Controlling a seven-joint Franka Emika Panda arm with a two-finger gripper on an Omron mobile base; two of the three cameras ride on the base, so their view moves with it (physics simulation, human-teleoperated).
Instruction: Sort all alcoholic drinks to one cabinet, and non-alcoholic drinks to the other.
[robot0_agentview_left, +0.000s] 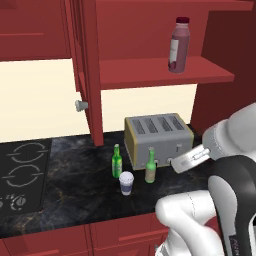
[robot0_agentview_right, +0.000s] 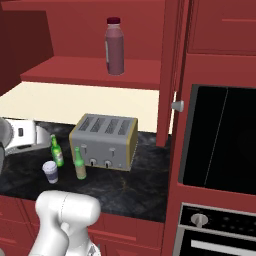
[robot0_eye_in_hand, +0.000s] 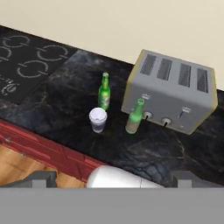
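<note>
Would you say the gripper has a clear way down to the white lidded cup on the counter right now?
Probably yes. The open gripper hangs above the counter, and the cup stands apart from the bright green bottle and the olive bottle, with bare counter on its near side.

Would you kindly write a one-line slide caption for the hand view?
Two green bottles, bright and olive, and a lidded cup stand before the toaster on the dark counter.

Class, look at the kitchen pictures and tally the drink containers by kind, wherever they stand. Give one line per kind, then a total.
Green glass bottles: 2, bright green bottle and olive bottle, both upright on the counter
Juice bottle: 1, on the open cabinet shelf
Lidded cup: 1, on the counter in front of the bottles
Total: 4
</note>
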